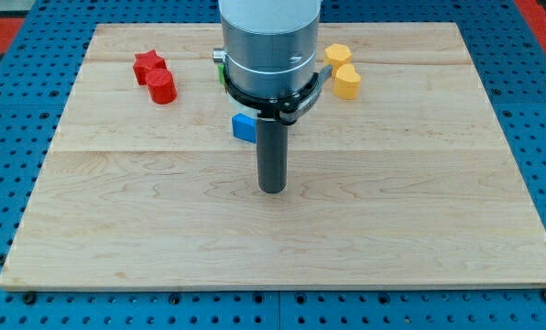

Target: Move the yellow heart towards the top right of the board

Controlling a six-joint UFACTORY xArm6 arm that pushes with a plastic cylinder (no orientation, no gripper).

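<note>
The yellow heart (347, 82) lies near the view's top, right of centre, on the wooden board (420, 211). A second yellow block (337, 55), roughly hexagonal, sits just above it and touches or nearly touches it. My tip (272, 190) rests on the board near the centre, well below and to the left of the yellow heart, touching no block. The arm's grey body hides part of the board's top centre.
A red star (147, 63) and a red cylinder (162, 86) sit together at the top left. A blue block (244, 127) lies just above and left of my tip. A green block (219, 66) peeks out from behind the arm.
</note>
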